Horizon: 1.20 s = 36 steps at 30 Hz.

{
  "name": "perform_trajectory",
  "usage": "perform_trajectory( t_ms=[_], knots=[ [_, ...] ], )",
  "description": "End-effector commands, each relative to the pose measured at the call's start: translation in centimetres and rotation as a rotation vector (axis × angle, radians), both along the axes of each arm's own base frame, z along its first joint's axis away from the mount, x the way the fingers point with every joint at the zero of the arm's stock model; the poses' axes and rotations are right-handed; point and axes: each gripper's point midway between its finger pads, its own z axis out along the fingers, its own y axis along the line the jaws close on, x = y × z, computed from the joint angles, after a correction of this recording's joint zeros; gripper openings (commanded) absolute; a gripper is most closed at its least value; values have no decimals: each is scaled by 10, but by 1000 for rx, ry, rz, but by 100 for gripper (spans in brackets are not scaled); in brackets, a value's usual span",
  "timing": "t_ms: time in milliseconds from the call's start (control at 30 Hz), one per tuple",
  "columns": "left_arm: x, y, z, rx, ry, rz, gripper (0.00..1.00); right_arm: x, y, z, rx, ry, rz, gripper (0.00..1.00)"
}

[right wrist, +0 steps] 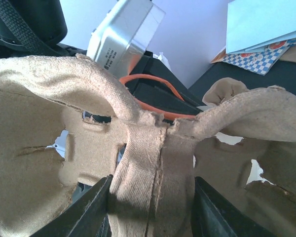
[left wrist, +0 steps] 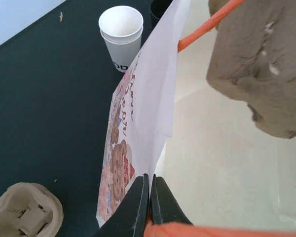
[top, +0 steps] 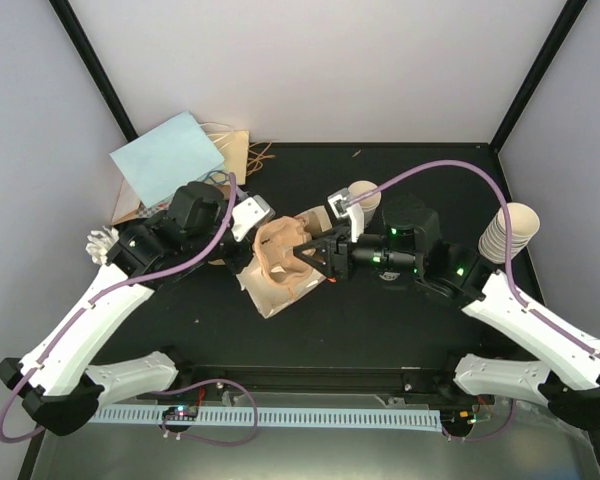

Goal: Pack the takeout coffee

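Observation:
No lidded takeout coffee shows in any view. My right gripper (right wrist: 152,180) (top: 312,255) grips the middle ridge of a brown pulp cup tray (right wrist: 39,148) (top: 278,255), whose sockets are empty. The tray (left wrist: 261,64) hangs over the mouth of the printed cream paper bag (left wrist: 148,98) (top: 270,298). My left gripper (left wrist: 149,177) (top: 248,222) is shut on the bag's upper edge beside an orange handle (left wrist: 207,24), holding the mouth wide. A stack of open white paper cups (left wrist: 121,32) (top: 360,192) stands just past the bag.
A second pulp tray (left wrist: 24,210) lies on the dark table left of the bag. Another cup stack (top: 507,232) stands at the far right. A pale blue sheet (top: 170,155) and papers lie at the back left. Something black (left wrist: 160,7) sits behind the near cups.

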Motion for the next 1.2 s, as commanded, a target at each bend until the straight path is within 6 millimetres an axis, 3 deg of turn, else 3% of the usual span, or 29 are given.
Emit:
perform_trajectory(
  t_ms=[0,267,533,900,1167],
  knots=[
    [4,-3,-2,19,-19,-6,2,0,-14,22,43,-33,-32,43],
    [4,-5,-3,26,-17,-12,2,6,-23,13,4,-43,-74,43],
    [2,-6,-2,22,-18,-18,2,12,-19,-5,-26,-20,-83,42],
    [4,-6,-3,28,-13,-11,2,15,-11,-49,-144,9,-45,41],
    [6,-5,-5,38,-12,3,2,9,-5,-45,-92,32,-11,41]
  ],
)
